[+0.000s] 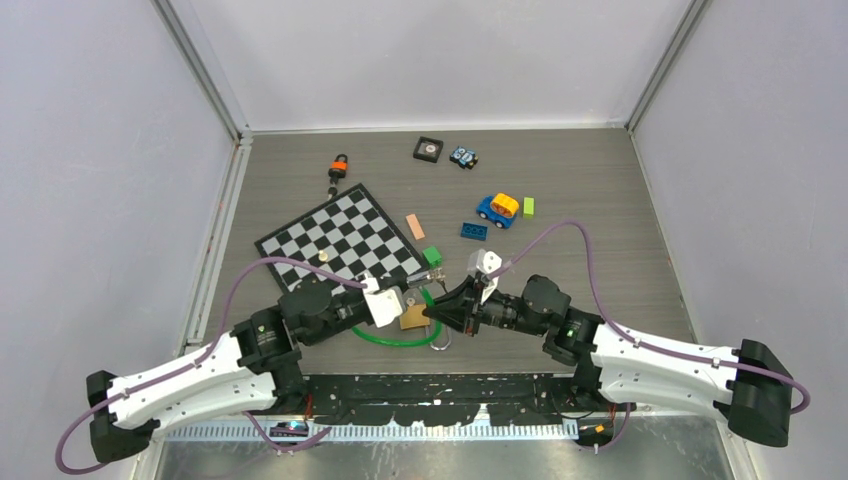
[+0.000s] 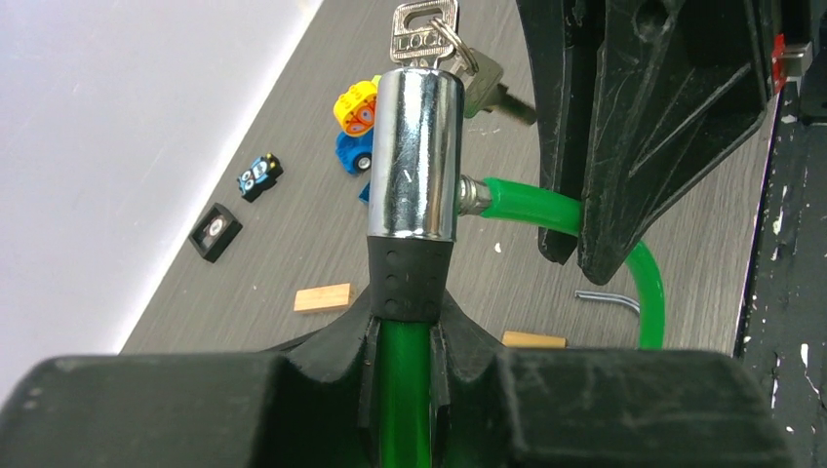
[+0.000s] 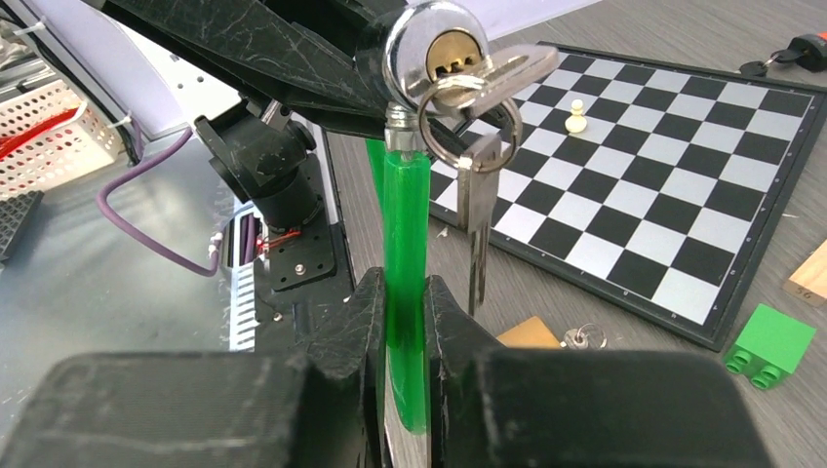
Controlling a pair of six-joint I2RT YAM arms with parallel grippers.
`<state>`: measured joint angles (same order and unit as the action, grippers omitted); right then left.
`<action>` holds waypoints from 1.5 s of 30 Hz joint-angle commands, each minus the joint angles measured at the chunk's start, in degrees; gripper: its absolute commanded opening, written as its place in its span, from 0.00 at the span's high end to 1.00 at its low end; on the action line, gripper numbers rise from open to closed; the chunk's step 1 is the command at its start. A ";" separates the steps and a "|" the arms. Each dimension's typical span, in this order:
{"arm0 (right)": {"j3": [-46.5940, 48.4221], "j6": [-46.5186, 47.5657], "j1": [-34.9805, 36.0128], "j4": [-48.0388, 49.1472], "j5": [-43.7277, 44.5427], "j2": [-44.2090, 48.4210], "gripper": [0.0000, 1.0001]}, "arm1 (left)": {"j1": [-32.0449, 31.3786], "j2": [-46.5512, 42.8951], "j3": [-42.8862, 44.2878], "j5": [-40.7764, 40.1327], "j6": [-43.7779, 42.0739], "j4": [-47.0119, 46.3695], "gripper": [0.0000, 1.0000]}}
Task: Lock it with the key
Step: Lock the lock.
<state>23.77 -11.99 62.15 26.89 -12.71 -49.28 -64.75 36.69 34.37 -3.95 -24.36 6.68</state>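
Note:
A green cable lock [image 1: 395, 341] has a chrome cylinder [image 2: 414, 156] with a black collar. A silver key [image 2: 421, 34] is in the keyhole at the cylinder's end [image 3: 434, 49]. A ring with a second key [image 3: 478, 195] hangs from it. My left gripper [image 2: 403, 331] is shut on the green cable just below the collar and holds the cylinder off the table. My right gripper [image 3: 403, 322] is shut on the cable's other end [image 3: 405, 224], which enters the cylinder's side. The two grippers meet at the table's near middle, left [image 1: 405, 305] and right [image 1: 432, 312].
A chessboard [image 1: 340, 240] with a white pawn [image 3: 577, 117] lies to the left. A brass padlock [image 1: 413, 317] lies under the grippers. A green brick [image 1: 432, 256], wooden block [image 1: 414, 226], blue brick [image 1: 473, 231], toy car [image 1: 497, 209] and orange padlock [image 1: 340, 167] lie farther back.

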 commanded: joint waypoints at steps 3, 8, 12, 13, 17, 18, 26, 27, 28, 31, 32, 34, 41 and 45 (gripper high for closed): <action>7.24 2.78 0.34 6.58 3.13 0.32 0.96 | -1.34 1.49 2.21 9.57 1.63 -2.77 1.00; 6.97 5.21 0.34 1.48 0.53 1.81 0.83 | -1.32 -0.36 1.49 7.99 1.86 -3.64 1.00; 5.81 5.79 0.34 0.10 -0.55 2.76 0.70 | -1.31 -0.93 1.24 7.39 2.04 -3.90 1.00; 5.41 5.84 0.34 0.15 -0.57 3.04 0.67 | -1.34 -0.92 1.30 7.37 2.04 -3.86 1.00; 4.89 5.97 0.32 0.01 -0.47 4.02 0.64 | -1.32 -0.94 1.16 7.37 2.29 -4.05 1.00; 4.82 6.07 0.32 -0.12 -0.45 4.28 0.63 | -1.34 -0.93 1.19 7.37 2.33 -4.06 1.00; 4.52 7.00 0.34 -3.99 -1.89 6.19 0.54 | -1.31 -1.79 1.09 6.07 2.22 -3.90 1.00; 4.34 7.01 0.34 -4.50 -1.96 6.61 0.54 | -1.32 -1.94 1.04 5.72 2.15 -3.91 1.00; 4.07 7.06 0.34 -5.01 -2.05 7.02 0.54 | -1.32 -2.16 1.04 5.29 2.06 -3.87 1.00; 3.70 7.06 0.34 -6.68 -1.92 8.25 0.53 | -1.30 -2.93 1.15 4.47 1.61 -3.27 1.00; 3.66 7.14 0.34 -7.35 -1.89 8.71 0.52 | -1.33 -3.40 1.22 4.41 1.38 -2.93 1.00; 3.73 7.23 0.34 -9.28 -1.76 9.61 0.52 | -1.33 -4.12 1.31 3.09 0.90 -2.21 1.00; 4.29 6.50 0.34 -17.84 4.43 15.73 0.52 | -1.33 -7.30 1.93 2.52 -0.08 2.04 1.00; 4.30 4.04 0.34 -19.20 8.99 18.45 0.51 | -1.33 -7.90 0.92 2.32 -0.69 1.52 1.00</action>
<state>26.59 -5.96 62.30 9.32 -9.47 -33.17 -65.89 29.95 34.81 -0.89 -23.97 11.40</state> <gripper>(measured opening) 0.483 0.175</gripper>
